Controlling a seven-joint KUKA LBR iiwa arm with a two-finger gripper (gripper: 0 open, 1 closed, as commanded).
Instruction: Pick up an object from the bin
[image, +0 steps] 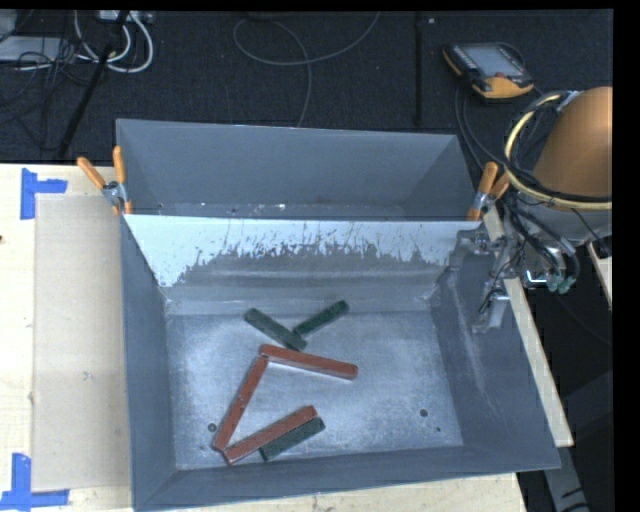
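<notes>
Our gripper (488, 300) hangs at the right side of the bin (300, 180), close to the right wall & near the rim. We see nothing in it, and we can't tell if it's released or clenched from this angle. Step in hand, as we judge it: approach, w/ no pick begun and every piece lying loose on the floor. Nearest to the gripper is a green bar (322, 318), well apart from it to the left, nearly touching a second green bar (268, 325) near the back-middle of the floor. Just in front of those lies a red-brown bar (310, 363), approx. flat. Its left end meets a long red-brown bar (240, 402) that slants down toward the front-left. A third red-brown bar (270, 435) lies side by side w/ a dark bar (293, 438) at the front. Next move, we reckon: swing left over the floor, pick one bar w/ free sides (the 1st green one or the flat red-brown one), line up across its narrow width, then drop.
</notes>
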